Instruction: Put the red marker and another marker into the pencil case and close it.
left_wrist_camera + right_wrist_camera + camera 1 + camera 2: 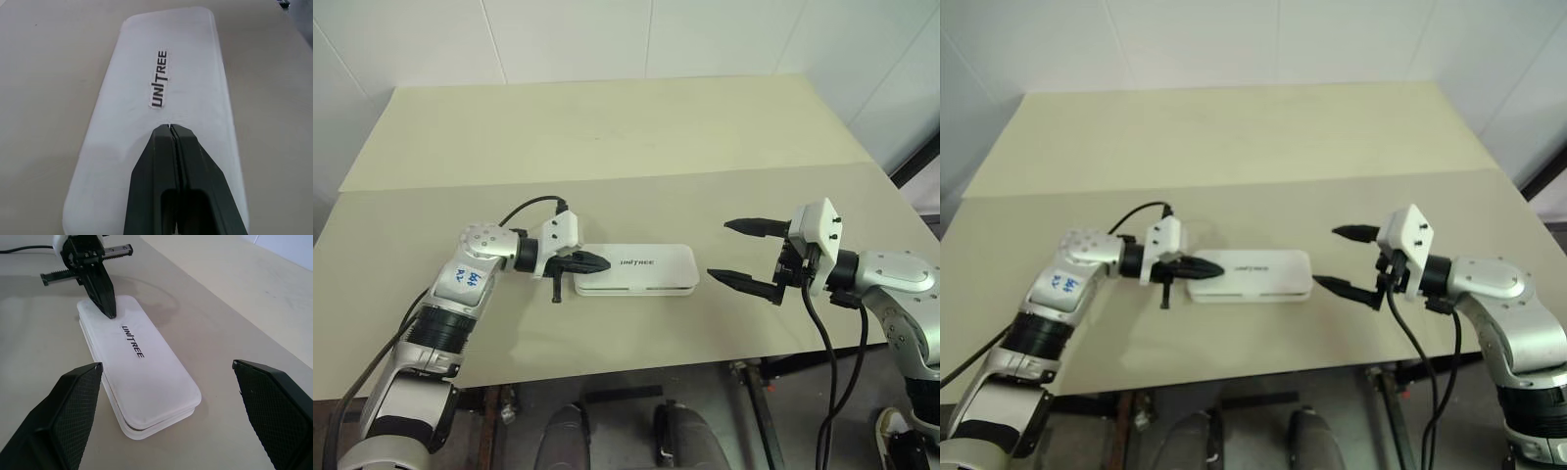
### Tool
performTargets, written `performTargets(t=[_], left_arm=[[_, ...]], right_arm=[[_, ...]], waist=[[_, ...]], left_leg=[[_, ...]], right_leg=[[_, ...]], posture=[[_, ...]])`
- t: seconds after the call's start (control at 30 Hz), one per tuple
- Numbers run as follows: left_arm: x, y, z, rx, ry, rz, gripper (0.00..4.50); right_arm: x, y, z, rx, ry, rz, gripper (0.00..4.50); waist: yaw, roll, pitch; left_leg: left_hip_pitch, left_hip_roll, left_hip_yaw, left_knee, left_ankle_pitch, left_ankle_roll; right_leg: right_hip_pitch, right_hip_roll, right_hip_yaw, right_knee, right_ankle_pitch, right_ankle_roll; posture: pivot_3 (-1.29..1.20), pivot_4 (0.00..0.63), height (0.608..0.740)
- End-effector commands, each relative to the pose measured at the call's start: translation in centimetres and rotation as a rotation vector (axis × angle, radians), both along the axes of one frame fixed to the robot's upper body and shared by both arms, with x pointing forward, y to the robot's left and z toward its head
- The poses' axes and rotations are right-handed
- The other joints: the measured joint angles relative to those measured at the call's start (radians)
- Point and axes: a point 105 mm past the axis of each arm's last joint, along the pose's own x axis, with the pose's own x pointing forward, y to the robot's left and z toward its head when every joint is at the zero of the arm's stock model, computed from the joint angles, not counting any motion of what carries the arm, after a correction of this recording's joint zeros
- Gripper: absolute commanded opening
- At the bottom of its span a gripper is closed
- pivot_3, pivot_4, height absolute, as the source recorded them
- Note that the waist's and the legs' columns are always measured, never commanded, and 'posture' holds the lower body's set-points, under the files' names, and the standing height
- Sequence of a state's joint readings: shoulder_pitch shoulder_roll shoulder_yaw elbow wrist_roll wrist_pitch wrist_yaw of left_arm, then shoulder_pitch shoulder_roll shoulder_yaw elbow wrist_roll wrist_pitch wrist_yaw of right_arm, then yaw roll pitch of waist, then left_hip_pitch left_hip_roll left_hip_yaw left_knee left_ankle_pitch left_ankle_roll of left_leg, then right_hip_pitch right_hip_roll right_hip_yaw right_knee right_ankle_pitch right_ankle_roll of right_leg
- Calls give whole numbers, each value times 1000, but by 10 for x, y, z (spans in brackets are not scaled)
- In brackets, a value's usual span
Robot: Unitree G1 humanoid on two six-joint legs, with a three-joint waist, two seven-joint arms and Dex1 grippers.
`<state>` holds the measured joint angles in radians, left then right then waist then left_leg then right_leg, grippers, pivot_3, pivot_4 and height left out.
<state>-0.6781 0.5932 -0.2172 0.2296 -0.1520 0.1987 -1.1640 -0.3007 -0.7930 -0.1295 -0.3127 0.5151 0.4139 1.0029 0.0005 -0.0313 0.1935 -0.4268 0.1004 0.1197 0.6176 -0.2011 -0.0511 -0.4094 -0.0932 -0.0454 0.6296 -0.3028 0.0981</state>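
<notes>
The pencil case (636,269) lay flat on the bench (607,147) with its lid down, the dark lettering facing up; a thin seam ran along its near edge, and in the right wrist view the lid looked not quite seated at the corner nearest that camera, though I could not be sure. The left hand (592,262) was closed, its two fingers pressed together and empty, with the tips resting on the lid at the case's left end. The right hand (740,253) hung wide open and empty just off the case's right end, apart from it. The red marker and the other marker lay nowhere on the bench around the case, so they were probably already inside; that was a guess. The risk from here: pressing on one end alone could tip or skate the light case away from the left hand; a marker lying askew inside could hold the lid off its catch.
</notes>
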Motion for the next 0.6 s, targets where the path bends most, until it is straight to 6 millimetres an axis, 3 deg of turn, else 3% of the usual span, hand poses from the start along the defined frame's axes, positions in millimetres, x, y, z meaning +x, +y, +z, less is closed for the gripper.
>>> performTargets(t=[0.03,0.5,0.6], left_arm=[[4,-11,0,54,0,-8,37],[-5,-26,-11,138,62,-39,37],[-4,-32,2,41,40,-32,37]], right_arm=[[-4,4,10,14,-57,13,4500],[-6,8,10,36,-73,2,4500],[-5,9,9,41,-72,4,4500]], waist=[[0,0,0],[-1,0,0],[-1,0,0]], left_leg=[[0,0,0,0,0,0],[0,0,-1,4,0,0],[0,0,-1,4,0,0]], right_leg=[[0,0,0,0,0,0],[1,0,0,3,0,0],[1,0,0,3,0,0]], posture=[[0,150,740],[0,150,740],[0,150,740]])
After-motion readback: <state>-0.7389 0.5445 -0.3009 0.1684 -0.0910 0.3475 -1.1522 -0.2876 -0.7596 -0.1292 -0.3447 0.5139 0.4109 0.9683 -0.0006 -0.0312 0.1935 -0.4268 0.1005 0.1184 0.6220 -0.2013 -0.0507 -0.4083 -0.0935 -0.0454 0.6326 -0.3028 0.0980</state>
